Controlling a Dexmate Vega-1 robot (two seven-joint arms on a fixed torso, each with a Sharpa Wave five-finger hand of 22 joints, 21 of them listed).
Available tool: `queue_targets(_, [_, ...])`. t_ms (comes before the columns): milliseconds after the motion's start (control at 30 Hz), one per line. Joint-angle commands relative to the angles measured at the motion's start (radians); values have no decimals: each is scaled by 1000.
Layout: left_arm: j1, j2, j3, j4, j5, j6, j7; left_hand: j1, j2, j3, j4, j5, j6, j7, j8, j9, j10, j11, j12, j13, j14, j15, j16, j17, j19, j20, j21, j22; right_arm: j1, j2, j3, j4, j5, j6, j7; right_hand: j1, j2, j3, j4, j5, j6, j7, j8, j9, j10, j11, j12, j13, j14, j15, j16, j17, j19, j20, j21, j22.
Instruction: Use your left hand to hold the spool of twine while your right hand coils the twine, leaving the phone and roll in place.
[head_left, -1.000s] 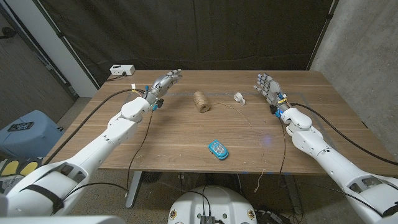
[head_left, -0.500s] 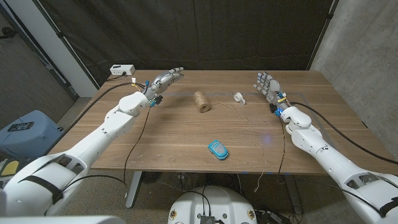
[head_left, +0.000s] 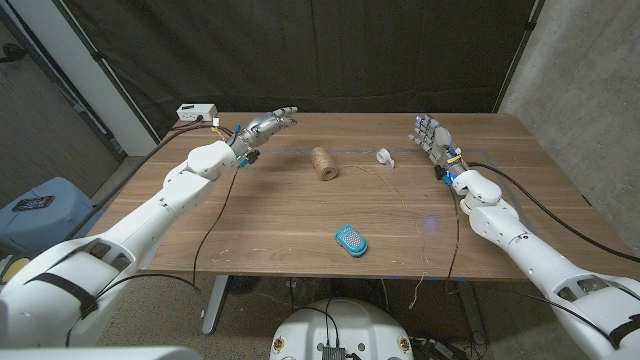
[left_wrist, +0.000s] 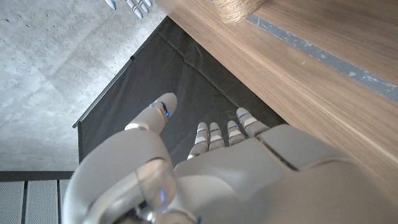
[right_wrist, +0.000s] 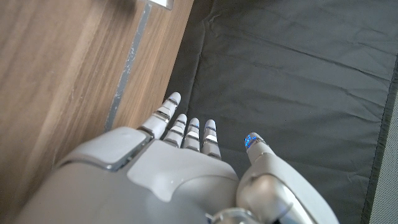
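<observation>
The spool of tan twine (head_left: 322, 162) lies on the wooden table (head_left: 280, 215), back of middle. Its loose twine (head_left: 405, 205) trails right and then forward to the front edge. A small white roll (head_left: 384, 156) sits to the right of the spool. The teal phone (head_left: 351, 240) lies near the front middle. My left hand (head_left: 268, 124) hovers open at the back left, fingers stretched past behind the spool and apart from it. My right hand (head_left: 432, 137) is open at the back right, beyond the roll. In the left wrist view the spool (left_wrist: 239, 9) lies beyond my left hand (left_wrist: 236, 168).
A white box (head_left: 197, 112) with a cable sits at the table's back left corner. A black curtain (head_left: 330, 50) hangs behind the table. A blue bin (head_left: 35, 205) stands on the floor at the left.
My left hand has shifted slightly toward the table's back edge as the arm stretched out. The right hand, spool, roll and phone have stayed in place.
</observation>
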Motion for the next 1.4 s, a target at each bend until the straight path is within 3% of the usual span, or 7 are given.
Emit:
queue_targets(33, [-29, 30, 26, -23, 33, 20, -63, 21, -3, 12, -2, 13, -19, -4, -4, 2, -24, -2, -5, 6, -23, 3, -1, 5, -16, 4, -2, 6, -8, -5, 6, -8, 0, 12, -3, 14, 3, 2, -7, 0, 0, -2, 3, 5, 5, 2, 6, 2, -5, -16, 9, 6, 0, -28, 5, 5])
queue_targets(267, [-64, 20, 44, 14, 56, -7, -99, 33, -7, 17, -2, 22, -30, -7, -2, 2, -42, 6, -10, 8, -35, 10, -1, 6, -27, 8, -3, 6, -3, -4, 6, -9, -3, 15, -3, 17, 3, 2, -11, 0, 1, -2, 4, 5, 3, 1, 6, 2, -5, -17, 10, 5, 0, -27, 5, 5])
queue_targets(933, [-204, 9, 105, 139, 122, -68, -260, 58, -12, 30, -2, 39, -42, -11, 0, 2, -21, -11, 5, 12, -28, 7, 6, 7, -31, 10, 1, 6, 3, 1, 9, 2, -12, 31, -19, 17, 5, 0, -14, -1, 1, -1, 4, 5, 2, 1, 6, 2, -6, -16, 11, 6, 0, -27, 5, 5])
queue_targets(1400, [-273, -4, 137, 216, 153, -121, -346, 74, -20, 34, -2, 47, -63, -18, -2, 2, -42, -5, 2, 16, -44, 9, 2, 7, -34, 10, 3, 6, 5, 1, 8, 2, -17, 24, -34, 17, 6, 0, -16, -2, 0, -1, 4, 5, 2, 3, 7, 2, -6, -15, 11, 6, -2, -26, 5, 5])
